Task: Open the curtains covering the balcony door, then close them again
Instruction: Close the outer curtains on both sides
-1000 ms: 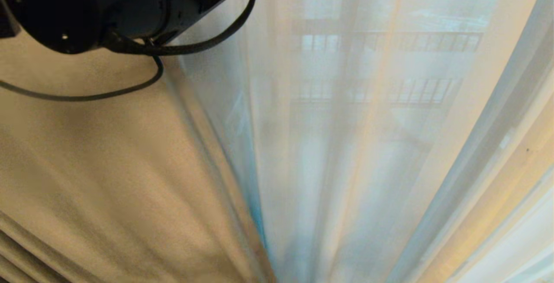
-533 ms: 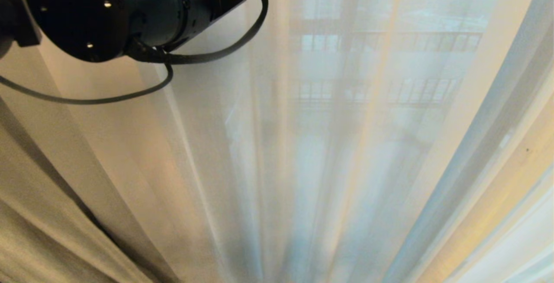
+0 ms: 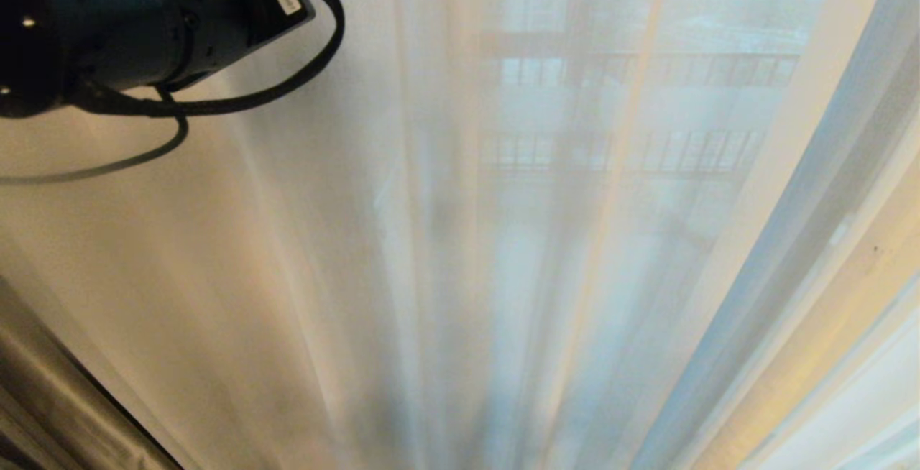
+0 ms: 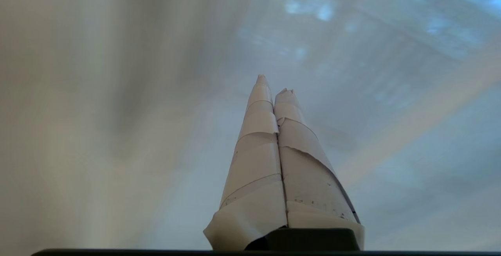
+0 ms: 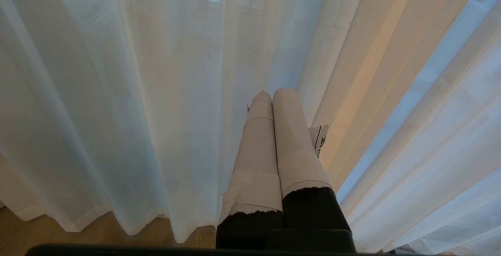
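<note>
Curtains [image 3: 445, 254] sheer across view, two end effectors, left [image 4: 274, 87], right [image 5: 274, 93], both closed

Black arm [image 3: 108, 24], looped cable [image 3: 287, 82]

Our left arm [image 3: 108, 24] is raised high, its dark wrist housing and looped cable filling the upper left corner of the head view. Our left gripper [image 4: 274, 85] points forward with both taped fingers pressed together. Our right gripper [image 5: 272, 93] hangs low, fingers likewise pressed together.
</note>
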